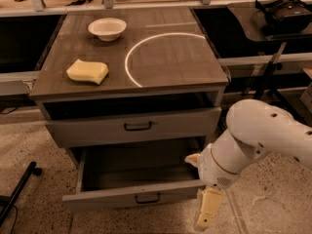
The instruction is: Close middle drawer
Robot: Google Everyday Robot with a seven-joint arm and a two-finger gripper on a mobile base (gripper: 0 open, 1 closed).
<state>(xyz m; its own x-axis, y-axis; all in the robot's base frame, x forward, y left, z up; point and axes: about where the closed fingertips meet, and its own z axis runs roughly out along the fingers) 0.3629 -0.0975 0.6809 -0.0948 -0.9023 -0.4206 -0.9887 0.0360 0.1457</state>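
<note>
The middle drawer (136, 195) is pulled far out of the grey cabinet. Its shallow flat front faces me low in the camera view, with a small dark bar handle (147, 198) at its centre, and its inside looks dark and empty. Above it the taller-fronted top drawer (137, 126) sits nearly flush with the cabinet. The lowest drawer is hidden under the open one. My gripper (207, 212) hangs down from the white arm (258, 135), just right of and in front of the open drawer's right front corner.
A white bowl (107, 29) and a yellow sponge (87, 71) lie on the cabinet top (190, 67), which has a white arc marked on it. A black headset (285, 9) lies on the right side table. A black stand leg (17, 191) crosses the floor at left.
</note>
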